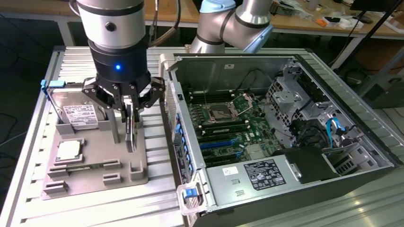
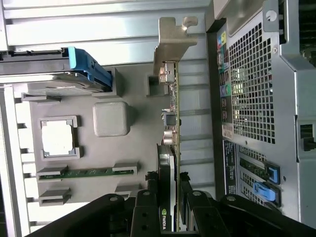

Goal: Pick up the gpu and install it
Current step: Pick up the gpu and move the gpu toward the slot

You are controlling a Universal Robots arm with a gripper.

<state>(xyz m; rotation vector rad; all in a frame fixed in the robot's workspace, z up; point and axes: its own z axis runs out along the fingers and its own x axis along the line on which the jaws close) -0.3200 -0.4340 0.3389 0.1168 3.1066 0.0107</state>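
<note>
**Your gripper [image 1: 130,111] is clamped on the gpu [image 1: 131,135], left of centre in the exterior view.**
Fingers [image 2: 150,195] press both faces of the card, which stands on edge over the gray tray [image 1: 94,176], just left of the open PC case [image 1: 233,64]. The hard drive [image 1: 79,113] sits at the tray's upper left. The silver bracket [image 2: 174,42] is at the free end. The lower edge has left the tray.

gpu [image 1: 131,137] held on edge above tray [image 1: 94,176], between hard drive [image 1: 79,113] and computer case [image 1: 227,66], chip [image 1: 68,150] on tray
</note>
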